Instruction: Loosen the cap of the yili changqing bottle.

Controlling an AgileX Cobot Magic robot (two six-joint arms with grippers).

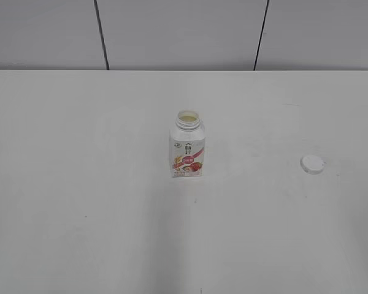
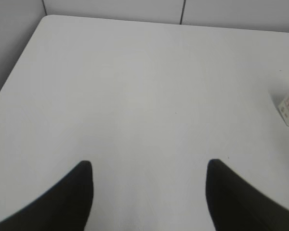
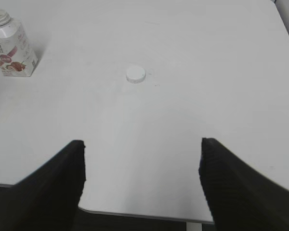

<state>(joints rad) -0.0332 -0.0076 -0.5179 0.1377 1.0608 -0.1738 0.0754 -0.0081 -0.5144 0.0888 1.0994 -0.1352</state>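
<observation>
- The big white table (image 1: 80, 184) fills most of every view. A grey wall (image 1: 184, 30) with dark lines stands behind it.
- The yili changqing bottle (image 1: 187, 149) stands upright near the middle of the table. Its top is open, with no lid on it. Its label shows pink and red.
- The left gripper (image 2: 149, 168) hangs over bare table with its two dark fingers (image 2: 72, 202) spread apart. It holds nothing. Only a corner of the bottle peeks in at the right edge of its view.
- The right gripper (image 3: 142, 147) is also spread wide and holds nothing.
- The cap (image 1: 312, 163) lies flat on the table, well to the right of the bottle. Nothing touches it.
</observation>
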